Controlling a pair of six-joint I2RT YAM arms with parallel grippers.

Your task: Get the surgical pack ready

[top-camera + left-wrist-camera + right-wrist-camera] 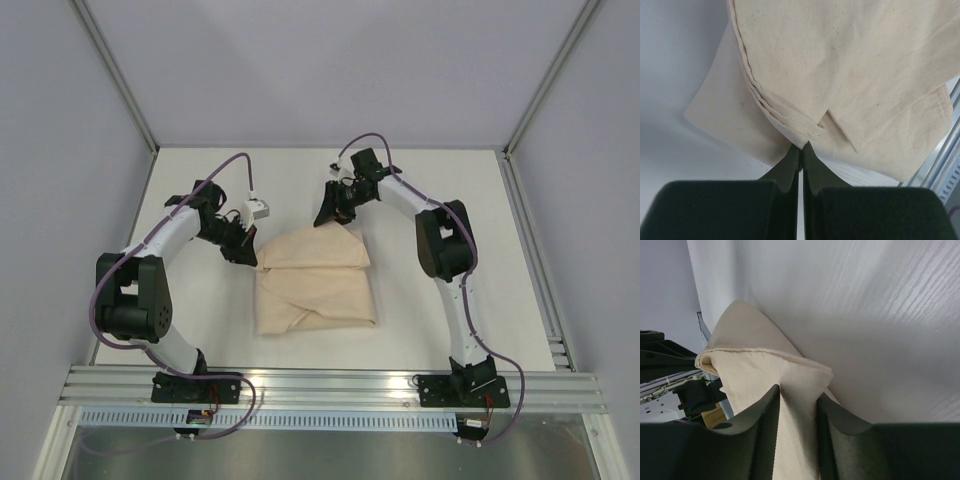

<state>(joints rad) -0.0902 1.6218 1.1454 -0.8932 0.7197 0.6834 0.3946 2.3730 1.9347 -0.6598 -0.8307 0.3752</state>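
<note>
Closing on a raised fold of the tan cloth sheet, the right gripper still has room between its jaws. The top view shows this fold pulled up into a peak at the far edge of the bundle. The flap will probably be held clear of the pack so that it can be laid across or tucked under the layers below.

The left gripper is clenched, its jaws pressed together. The tips touch the stitched hem where several folded layers meet, at the bundle's far left corner. Whether a thin layer is nipped between them cannot be told. Its position suggests an anchoring role: it would steady that corner so the bundle does not slide or unfold while the opposite flap is under tension.

Beyond both grippers, the sheet lies as a compact, roughly square bundle in the middle of the desk. Overlapping flaps cross its upper face and one seam runs from side to side. No tray, clamp, tweezers, packet or gauze is visible, and whether they lie wrapped inside cannot be confirmed.

Judged from the folds, wrapping is well advanced and only the far flap is left to close. The chief risk is the flap slipping free, or the lower folds being dragged open.
</note>
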